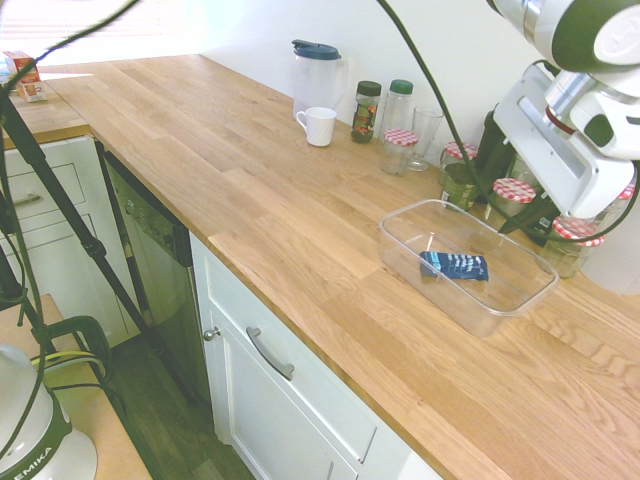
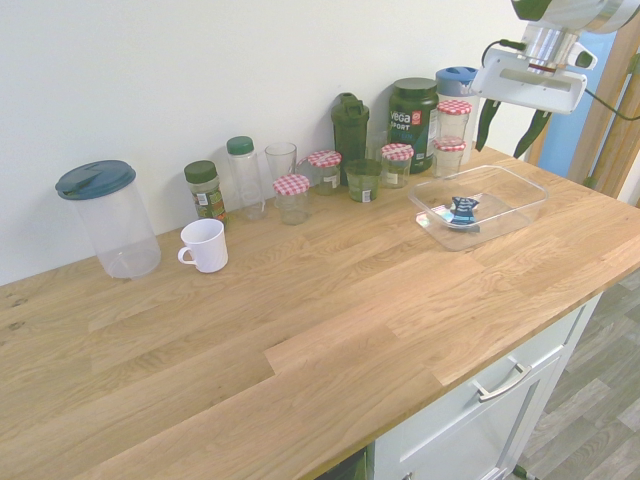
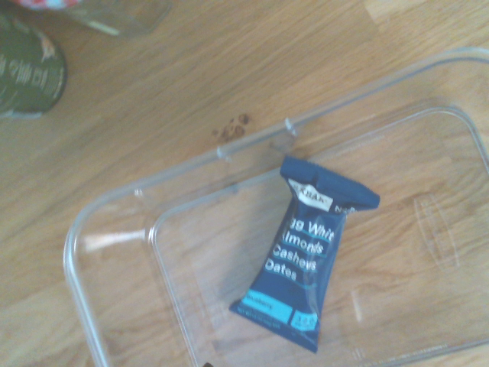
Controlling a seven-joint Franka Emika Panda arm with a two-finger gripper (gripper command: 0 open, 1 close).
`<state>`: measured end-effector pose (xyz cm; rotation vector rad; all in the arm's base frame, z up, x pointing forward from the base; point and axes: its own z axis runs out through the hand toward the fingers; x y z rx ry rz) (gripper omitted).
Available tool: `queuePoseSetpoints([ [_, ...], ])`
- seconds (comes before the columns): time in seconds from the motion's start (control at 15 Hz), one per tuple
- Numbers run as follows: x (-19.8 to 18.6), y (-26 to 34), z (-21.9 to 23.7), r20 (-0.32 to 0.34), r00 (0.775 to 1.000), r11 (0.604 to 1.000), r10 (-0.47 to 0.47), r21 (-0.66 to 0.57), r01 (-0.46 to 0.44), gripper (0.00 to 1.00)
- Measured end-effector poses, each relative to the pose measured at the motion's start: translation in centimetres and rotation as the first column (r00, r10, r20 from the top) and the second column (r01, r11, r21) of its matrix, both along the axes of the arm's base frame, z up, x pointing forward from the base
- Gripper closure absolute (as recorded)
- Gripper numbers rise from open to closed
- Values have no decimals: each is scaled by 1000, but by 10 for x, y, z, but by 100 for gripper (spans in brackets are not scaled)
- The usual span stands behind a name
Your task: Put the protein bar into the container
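One protein bar [image 1: 454, 265], one container [image 1: 405, 247], one mug [image 1: 319, 126], two pitchers [image 2: 108, 217].

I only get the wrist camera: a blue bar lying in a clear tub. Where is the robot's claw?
Observer: The gripper hangs above the container, past its far side, near the jars.
Operator: Is it holding anything?
Observer: No, its fingers are apart and empty; the protein bar lies flat on the tub's floor.
Operator: What else stands on the counter?
Observer: A white mug and a lidded pitcher, well away from the tub.
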<state>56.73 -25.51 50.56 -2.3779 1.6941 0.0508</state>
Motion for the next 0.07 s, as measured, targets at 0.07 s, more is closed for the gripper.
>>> queuePoseSetpoints([
  [0.07,-9,11,6,14,999,998,52,-28,-51,0],
])
